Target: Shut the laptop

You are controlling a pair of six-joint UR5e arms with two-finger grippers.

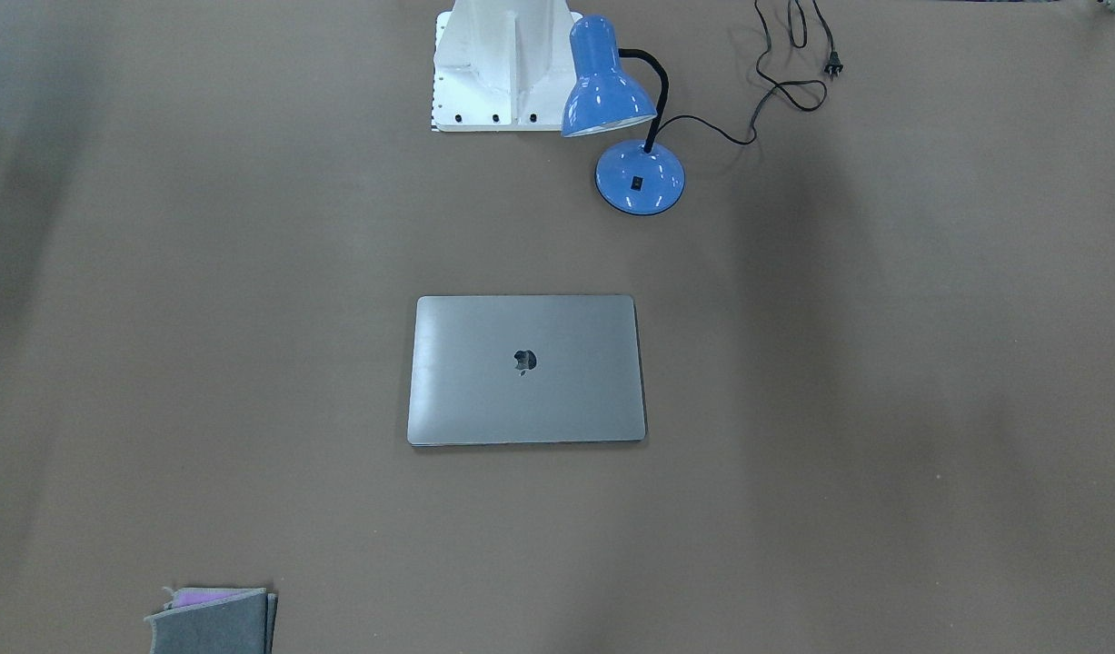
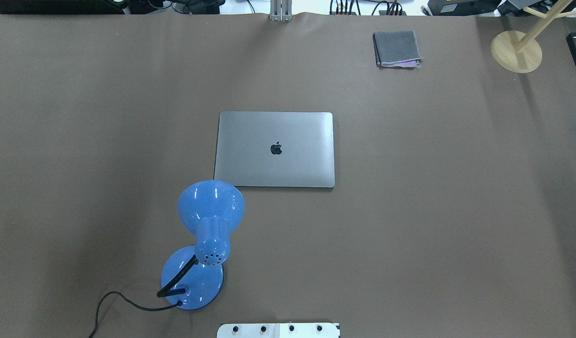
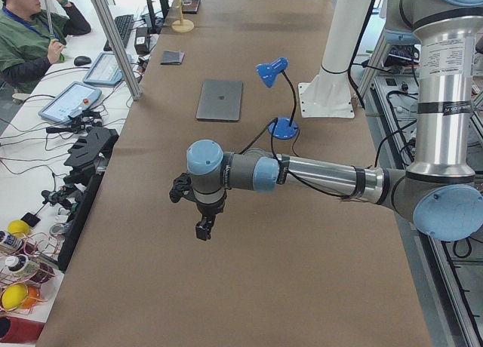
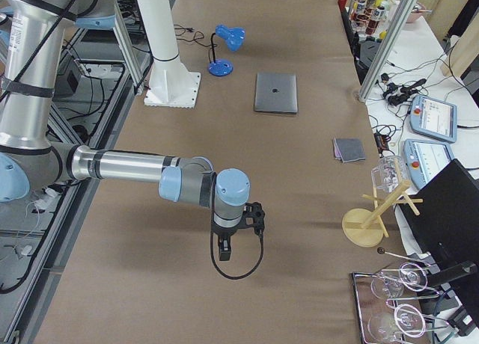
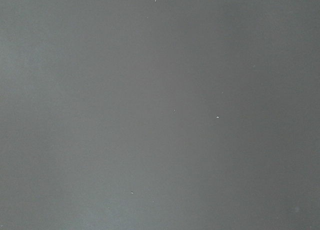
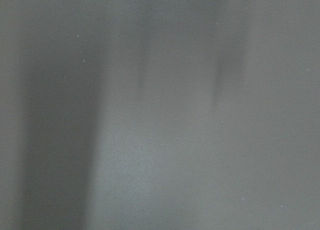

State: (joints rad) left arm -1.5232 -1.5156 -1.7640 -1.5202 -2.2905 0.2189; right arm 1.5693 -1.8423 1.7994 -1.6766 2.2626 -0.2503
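**A:** Looking at the laptop [image 1: 526,369], where does it sit, and why does it lie that way?

**B:** It lies flat near the middle of the brown table [image 1: 884,381]. The lid is down flush on the base with the dark logo facing up. No keyboard or screen shows, so I judge the closing to be done. A blue desk lamp [image 1: 622,136] stands near the laptop's corner on the robot's left. A grey felt stack [image 2: 396,48] sits well apart, toward the far edge.

**A:** And the arms?

**B:** Both are well apart from the laptop, out toward opposite ends of the table, probably parked clear of it. Each forearm reaches out level, with the wrist bent so the tool points straight down at bare surface. The left gripper [image 3: 202,228] and the right gripper [image 4: 224,247] hang above the table. Only the side views show them, so I cannot tell whether their jaws are parted or together. The wrist cameras show nothing but plain table.
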